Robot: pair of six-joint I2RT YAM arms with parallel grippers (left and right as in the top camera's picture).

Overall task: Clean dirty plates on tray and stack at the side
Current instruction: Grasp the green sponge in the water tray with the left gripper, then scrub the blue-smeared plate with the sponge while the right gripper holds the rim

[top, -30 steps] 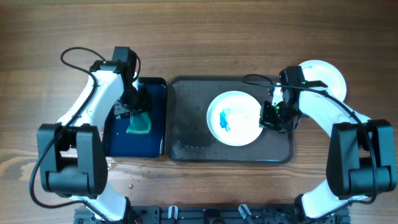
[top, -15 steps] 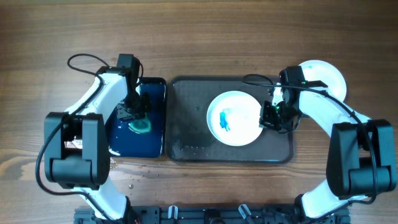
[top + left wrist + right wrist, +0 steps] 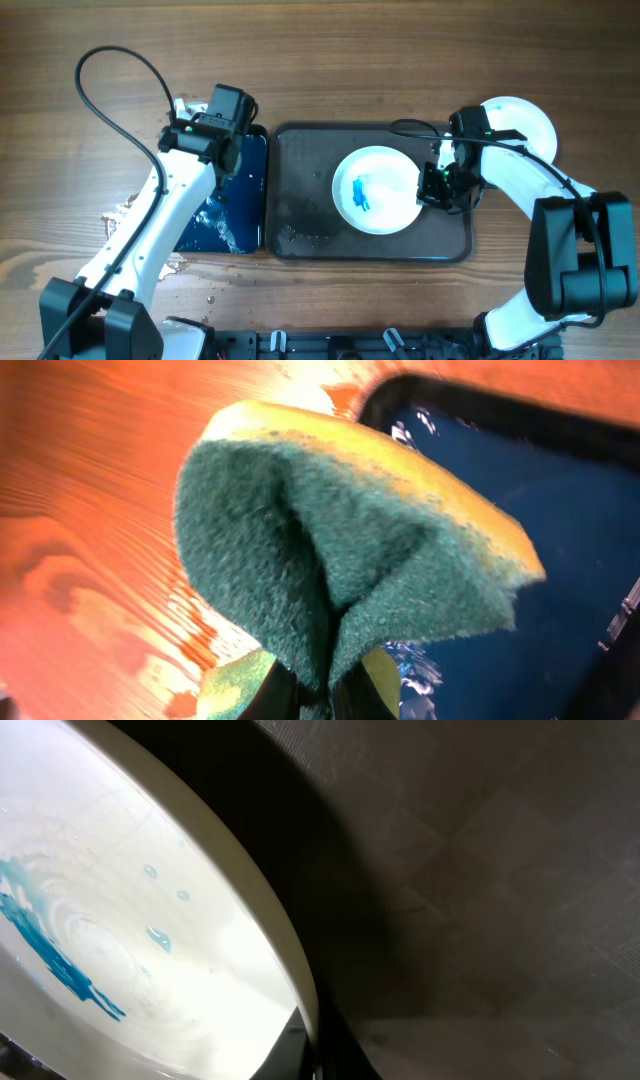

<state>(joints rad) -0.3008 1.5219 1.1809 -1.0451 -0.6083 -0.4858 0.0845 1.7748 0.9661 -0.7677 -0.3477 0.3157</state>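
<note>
A white plate point(image 3: 375, 190) smeared with blue lies on the dark tray point(image 3: 300, 215). My right gripper point(image 3: 432, 187) is shut on the plate's right rim. In the right wrist view that rim point(image 3: 290, 970) runs down between the gripper's jaws point(image 3: 305, 1050). My left gripper point(image 3: 225, 155) hangs over the top edge of the blue water tray point(image 3: 235, 215). It is shut on a folded green and yellow sponge point(image 3: 340, 550), pinched at its lower end in the left wrist view point(image 3: 318, 695). The arm hides the sponge in the overhead view.
A clean white plate point(image 3: 525, 120) sits on the table to the right of the dark tray. Water drops and wet patches point(image 3: 125, 205) lie on the wood left of the blue tray. A black cable point(image 3: 110, 70) loops over the table at the back left.
My left gripper has shut on the sponge and lifted it out of the blue tray's water, and the arm has swung up and back. The right gripper and plate have not moved.
</note>
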